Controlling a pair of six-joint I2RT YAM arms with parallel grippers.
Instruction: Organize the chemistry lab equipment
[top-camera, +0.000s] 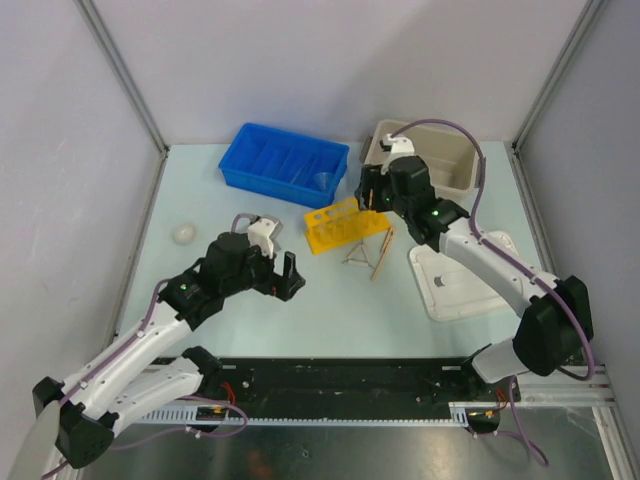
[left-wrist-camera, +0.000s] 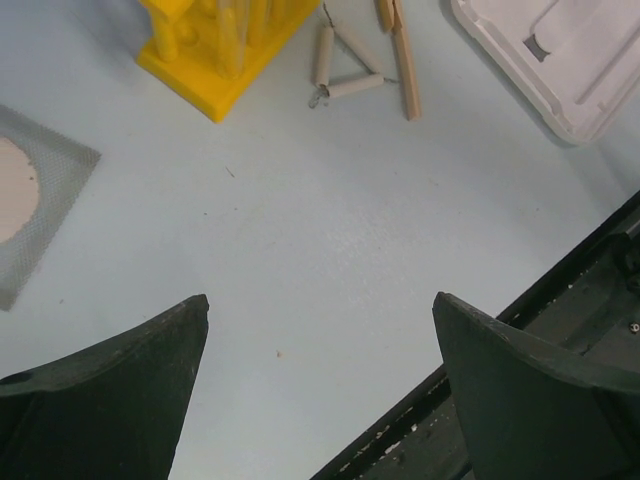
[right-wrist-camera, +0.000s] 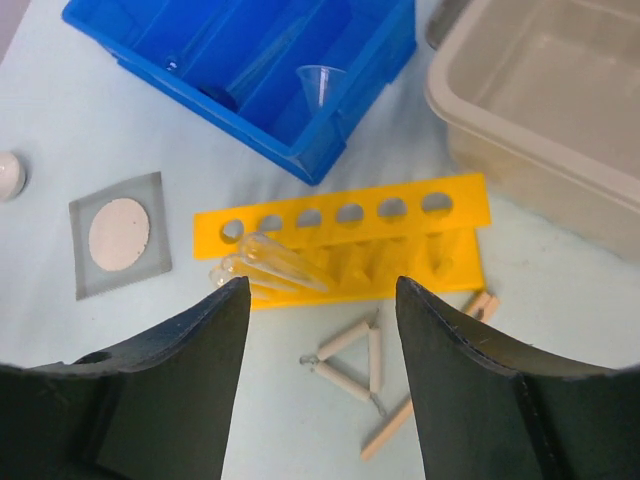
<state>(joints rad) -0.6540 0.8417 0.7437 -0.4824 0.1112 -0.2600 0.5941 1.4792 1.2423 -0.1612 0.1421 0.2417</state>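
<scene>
Left gripper (left-wrist-camera: 322, 300): jaws wide apart, holding nothing, over table (left-wrist-camera: 330, 220). Right gripper (right-wrist-camera: 320, 290): jaws apart, nothing clamped, above yellow rack (right-wrist-camera: 340, 215). At rack's 6 o'clock, wire triangle (right-wrist-camera: 372, 358) and wooden clamp stick (right-wrist-camera: 395, 428); gauze (right-wrist-camera: 120, 233) at 9 (top view hides it under left arm (top-camera: 150, 330)). At 12, clear funnel (right-wrist-camera: 320, 85) in blue bin (right-wrist-camera: 250, 50); beige tub (right-wrist-camera: 540, 90) at 2.

No legible text or numbers, none on yellow test-tube rack (right-wrist-camera: 470, 215), blue bin (top-camera: 275, 188), beige tub (right-wrist-camera: 540, 170), white lid (top-camera: 470, 285)
</scene>
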